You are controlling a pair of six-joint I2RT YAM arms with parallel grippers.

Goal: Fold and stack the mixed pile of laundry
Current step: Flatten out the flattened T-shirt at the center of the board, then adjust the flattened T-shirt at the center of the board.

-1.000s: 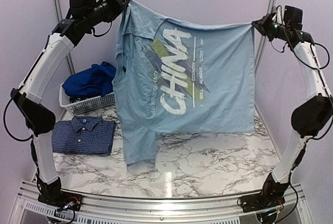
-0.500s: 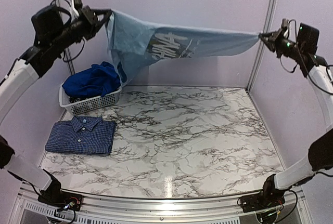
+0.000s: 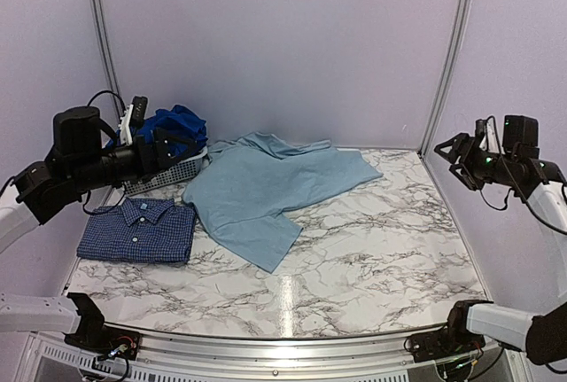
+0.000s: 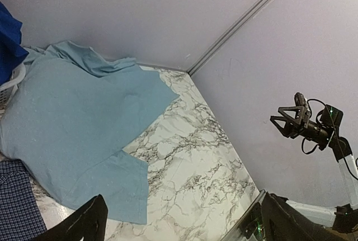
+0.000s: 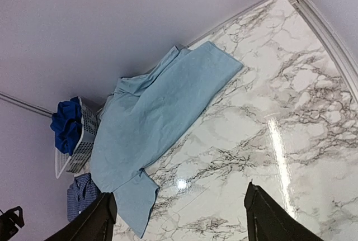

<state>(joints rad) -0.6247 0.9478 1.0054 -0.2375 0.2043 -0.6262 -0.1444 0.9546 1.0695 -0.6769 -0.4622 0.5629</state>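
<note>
The pale blue T-shirt is lying spread out on the marble table, taking up the far left part of it with its plain side facing up. Its far edge is bunching into rumpled folds close to the back wall, and one sleeve is pointing toward the near side. The navy check shirt is lying folded flat at the left edge of the table with its collar turned toward the far side, just beside the T-shirt's near left edge; whether the two are touching is hard to tell. Behind it, the royal blue clothes are sitting heaped in the white slatted basket, which is standing in the far left corner with the T-shirt's left edge reaching up against it. The left tool is hovering above the table in front of the basket, its jaws standing wide apart and gripping nothing; in its own wrist view the dark fingers are framing bare marble and the T-shirt's sleeve. The right tool is hanging in the air over the right edge of the table, well apart from the T-shirt, and its jaws are also standing spread with nothing between them.
</note>
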